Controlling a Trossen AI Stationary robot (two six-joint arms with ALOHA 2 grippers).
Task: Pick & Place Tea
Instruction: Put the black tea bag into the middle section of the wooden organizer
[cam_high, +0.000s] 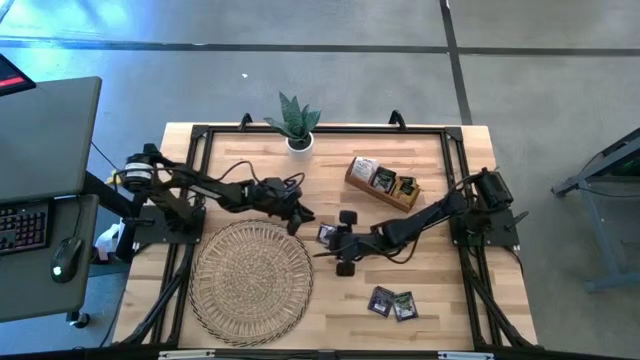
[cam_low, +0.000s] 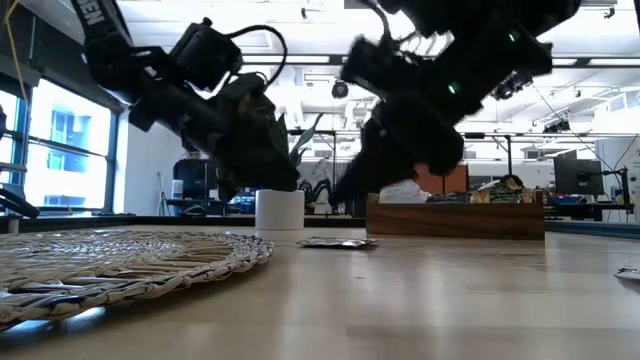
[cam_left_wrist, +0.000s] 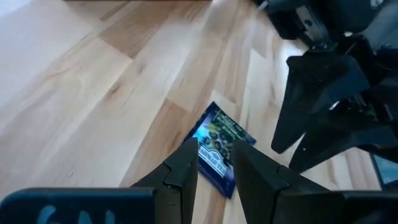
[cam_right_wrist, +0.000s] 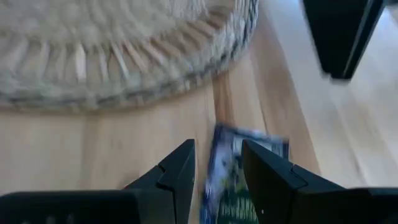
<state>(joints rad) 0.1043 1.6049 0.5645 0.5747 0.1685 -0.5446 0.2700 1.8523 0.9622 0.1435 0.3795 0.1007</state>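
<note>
A dark blue-purple tea sachet (cam_high: 326, 235) lies flat on the wooden table, just right of the woven mat's (cam_high: 250, 275) rim. My left gripper (cam_left_wrist: 214, 152) hovers over its left side, slanting down, fingers a narrow gap apart. My right gripper (cam_right_wrist: 217, 149) comes from the right, open, with the sachet (cam_right_wrist: 245, 171) showing past its fingers. In the low view the sachet (cam_low: 335, 242) rests flat on the table, with both grippers above it. Two more sachets (cam_high: 392, 302) lie near the front, and others sit in the wooden tray (cam_high: 383, 182).
The big round woven mat fills the table's near left. A potted plant (cam_high: 297, 125) stands at the far edge, and the divided tray at the far right of centre. The two grippers face each other closely over the sachet.
</note>
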